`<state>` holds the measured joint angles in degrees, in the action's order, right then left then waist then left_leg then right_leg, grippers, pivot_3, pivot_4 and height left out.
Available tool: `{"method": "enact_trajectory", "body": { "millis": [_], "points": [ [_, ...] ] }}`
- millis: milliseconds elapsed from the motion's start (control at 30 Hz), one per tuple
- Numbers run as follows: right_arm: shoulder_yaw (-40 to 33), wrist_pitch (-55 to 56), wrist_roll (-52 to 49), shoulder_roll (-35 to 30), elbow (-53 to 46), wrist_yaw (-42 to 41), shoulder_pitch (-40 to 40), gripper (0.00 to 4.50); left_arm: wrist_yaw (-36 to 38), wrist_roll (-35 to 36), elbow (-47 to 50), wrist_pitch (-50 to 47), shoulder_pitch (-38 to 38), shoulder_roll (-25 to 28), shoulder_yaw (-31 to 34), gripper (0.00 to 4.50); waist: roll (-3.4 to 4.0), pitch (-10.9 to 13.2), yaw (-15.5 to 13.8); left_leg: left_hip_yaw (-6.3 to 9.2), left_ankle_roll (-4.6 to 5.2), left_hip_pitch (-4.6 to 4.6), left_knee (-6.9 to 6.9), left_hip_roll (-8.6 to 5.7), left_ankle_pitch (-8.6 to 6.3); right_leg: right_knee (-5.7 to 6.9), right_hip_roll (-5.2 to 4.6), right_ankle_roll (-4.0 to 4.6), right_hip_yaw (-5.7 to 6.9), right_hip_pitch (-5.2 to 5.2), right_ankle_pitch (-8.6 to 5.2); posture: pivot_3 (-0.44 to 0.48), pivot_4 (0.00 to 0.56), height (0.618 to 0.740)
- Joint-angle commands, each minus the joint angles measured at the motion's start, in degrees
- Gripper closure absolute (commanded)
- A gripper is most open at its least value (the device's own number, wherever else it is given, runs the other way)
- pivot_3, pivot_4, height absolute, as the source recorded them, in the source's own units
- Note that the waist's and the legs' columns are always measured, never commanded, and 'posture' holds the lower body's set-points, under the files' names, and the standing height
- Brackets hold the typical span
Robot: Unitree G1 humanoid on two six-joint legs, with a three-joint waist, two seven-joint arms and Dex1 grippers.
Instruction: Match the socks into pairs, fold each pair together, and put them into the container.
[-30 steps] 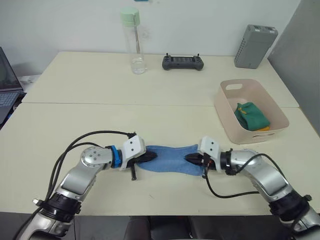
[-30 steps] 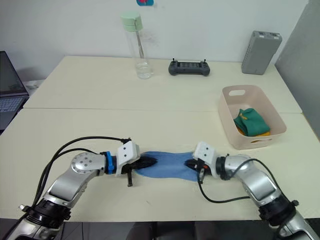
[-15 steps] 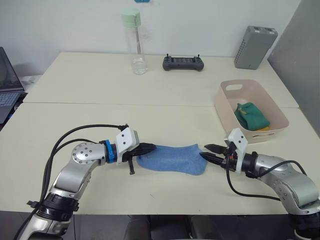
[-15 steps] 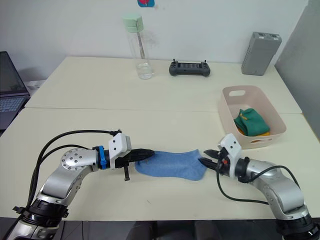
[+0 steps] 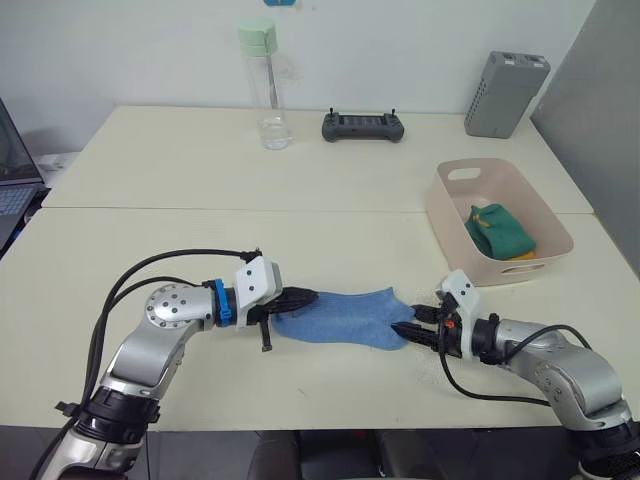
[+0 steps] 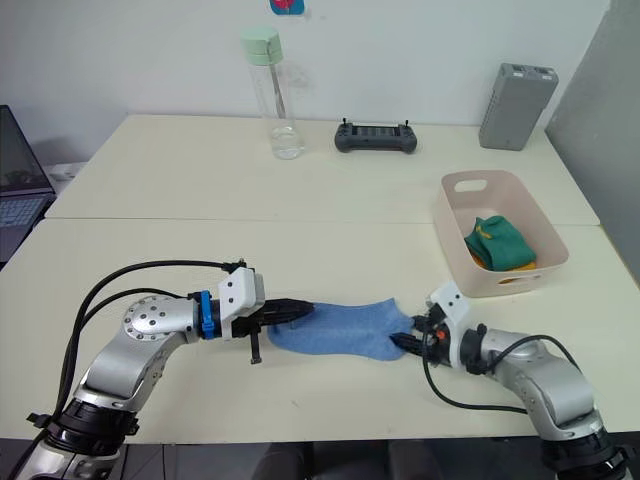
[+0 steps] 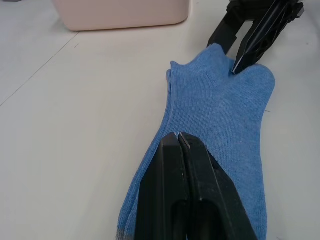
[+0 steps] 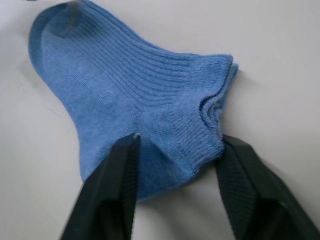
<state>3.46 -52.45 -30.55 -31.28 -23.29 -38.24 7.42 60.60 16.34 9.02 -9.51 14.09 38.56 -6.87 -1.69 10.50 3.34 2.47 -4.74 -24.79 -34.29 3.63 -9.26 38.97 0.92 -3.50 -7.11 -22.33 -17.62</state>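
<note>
Two light blue socks (image 5: 342, 318) lie stacked flat on the table near its front edge as one of the pairs. My left gripper (image 5: 306, 297) is shut, its black fingers (image 7: 180, 165) together a little above the toe end. At the cuff end my right gripper (image 5: 408, 322) is open, and its fingers (image 8: 117, 170) straddle the cuff (image 8: 212, 107) on the tabletop. The container (image 5: 438, 205), a pale pink bin at the right, holds a folded dark green pair (image 5: 500, 232) with a bit of yellow (image 5: 522, 257) under it.
At the back of the table stand a clear water bottle with a green cap (image 5: 262, 85), a black controller (image 5: 363, 126) and a grey upright box (image 5: 506, 94). A laptop (image 5: 8, 195) sits at the far left edge.
My right gripper let go of the cuff, drew back to the right and opened, then came back in around the cuff, still open. The left gripper stayed shut but rose off the toe end.
</note>
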Motion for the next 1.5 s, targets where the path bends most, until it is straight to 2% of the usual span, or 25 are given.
{"method": "enact_trajectory", "body": {
  "millis": [33, 133, 267, 500, 767, 933, 1100, 1267, 1500],
  "points": [
    [-1.9, -2.0, -2.7, 1.0, -0.6, 0.7, 1.6, 3.43, -0.5, -0.2, 1.0, 1.3, 0.2, -0.9, 0.1, 4.5, 0.0, 0.0, 0.0, 0.0, 0.0, 0.0, 0.0, 0.0, 0.0, 0.0, 0.0, 0.0, 0.0, 0.0, 0.0, 0.0, 0.15, 0.74],
    [-4.4, -3.9, -4.8, 1.4, 0.0, 1.3, 2.7, 4.48, -0.4, 0.2, 1.7, 0.7, 0.6, -1.8, -0.4, 4.5, 0.0, 0.0, -0.1, 0.0, 0.0, 0.0, -0.03, -0.01, 0.0, 0.0, 0.0, -0.02, -0.01, 0.02, 0.01, 0.0, 0.15, 0.74],
    [-7.5, -5.8, -7.6, -0.7, 3.3, -1.3, 4.8, 4.48, -0.2, -1.5, 0.5, 0.1, 2.1, -3.5, -3.1, 4.5, 0.0, 0.0, -0.2, 0.02, 0.0, 0.0, -0.05, -0.02, 0.0, 0.0, 0.0, -0.04, 0.01, 0.04, 0.02, 0.0, 0.15, 0.74],
    [-6.7, -5.6, -8.3, -5.4, 9.1, -6.5, 8.7, 4.48, -1.1, -5.8, -4.5, -0.8, 6.8, -8.2, -9.0, 4.5, 0.0, 0.0, -0.1, 0.02, 0.01, -0.01, -0.19, -0.04, 0.0, 0.01, 0.01, -0.1, -0.01, 0.08, 0.06, 0.0, 0.15, 0.74],
    [-7.7, -8.1, -12.8, -3.9, 6.0, -6.5, 10.5, 4.48, -4.6, -14.5, -14.3, 2.3, 9.0, -11.9, -14.9, 4.5, 0.01, 0.0, -0.1, 0.07, 0.01, -0.01, -0.22, -0.04, 0.0, 0.04, 0.03, -0.1, 0.01, 0.1, 0.06, 0.0, 0.15, 0.74],
    [-10.0, -13.5, -20.6, -1.0, 2.8, -4.3, 13.9, 4.48, -5.4, -14.8, -14.2, 1.3, 8.2, -12.5, -14.4, 4.5, 0.06, 0.0, -0.1, 0.14, 0.01, -0.01, -0.41, -0.05, 0.0, 0.06, 0.03, -0.22, 0.02, 0.22, 0.13, 0.0, 0.15, 0.74],
    [-7.5, -15.1, -22.2, 5.3, 2.2, 0.7, 17.5, 4.48, -4.2, -13.8, -12.9, 0.7, 6.5, -11.6, -13.8, 4.5, 0.08, -0.1, 0.1, 0.13, 0.02, -0.01, -0.55, -0.05, 0.01, 0.06, 0.03, -0.36, -0.01, 0.25, 0.22, 0.0, 0.15, 0.74],
    [-1.8, -11.5, -17.7, 7.4, 5.0, 0.2, 18.8, 4.48, -3.7, -11.2, -10.9, -1.7, 6.1, -10.4, -10.8, 4.5, 0.08, -0.1, 0.1, 0.13, 0.02, -0.02, -0.54, -0.04, 0.01, 0.05, 0.03, -0.33, 0.0, 0.23, 0.2, 0.0, 0.15, 0.74],
    [7.6, -5.4, -10.3, 9.2, 10.7, -2.6, 22.0, 4.48, 2.5, -1.3, -0.4, -13.9, 5.6, 1.1, -1.7, 4.5, 0.12, 0.0, 1.4, 0.14, 0.02, -0.03, -0.43, 0.04, 0.01, 0.12, 0.08, -0.23, 0.03, 0.1, 0.15, 0.0, 0.15, 0.74]
  ]
}}
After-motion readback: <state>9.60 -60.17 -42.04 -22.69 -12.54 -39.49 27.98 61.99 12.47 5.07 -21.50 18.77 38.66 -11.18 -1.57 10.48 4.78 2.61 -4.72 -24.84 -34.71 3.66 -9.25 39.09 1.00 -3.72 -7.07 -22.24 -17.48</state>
